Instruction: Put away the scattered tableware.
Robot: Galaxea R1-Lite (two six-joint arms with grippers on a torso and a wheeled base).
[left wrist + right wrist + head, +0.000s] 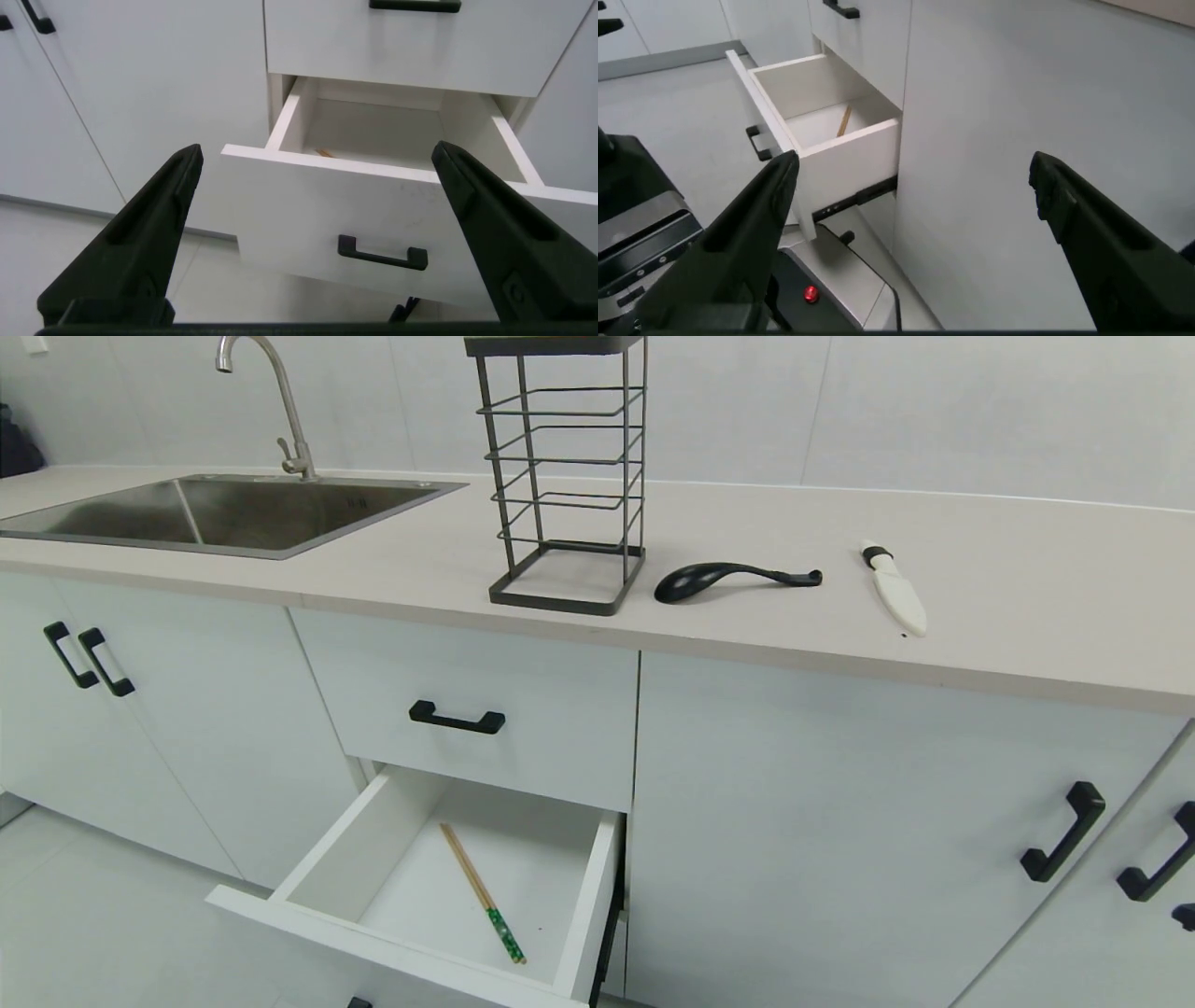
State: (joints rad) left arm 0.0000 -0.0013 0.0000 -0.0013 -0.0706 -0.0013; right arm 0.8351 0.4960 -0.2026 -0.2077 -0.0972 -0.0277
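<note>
I see the lower drawer (pixel 347 838) pulled out from the white cabinet under the desk (pixel 1027 588). A pair of wooden chopsticks (pixel 481 894) with green patterned ends lies flat on its floor. They run at a slant from the back toward the front, green ends nearest the front panel. Directly above it sits the upper drawer (pixel 476 747), closed, with a black bar handle.

On the desk, a tall wire rack (pixel 565 485) stands upright, well to the right of the steel sink (pixel 224 513) and its faucet (pixel 271 401). A black spoon (pixel 728 581) lies just beside the rack's base on the right, bowl toward the rack and handle pointing away. Near the end of that handle, but apart from it, lies a white utensil (pixel 894 588) with a black band near its far end. I cannot tell exactly what kind of utensil it is.

The left tool (pixel 318 154) is low in front of the open drawer, its jaws spread wide and holding nothing. Between them I see the drawer's front panel with its black handle (pixel 383 254), and a tip of the chopsticks just over the panel's edge.

The right tool (pixel 915 166) is off to the side of the drawer, facing a plain white cabinet door (pixel 1018 112). Its jaws are likewise wide apart with nothing in them. From that wrist view, the chopsticks show against the drawer's inner floor.
</note>
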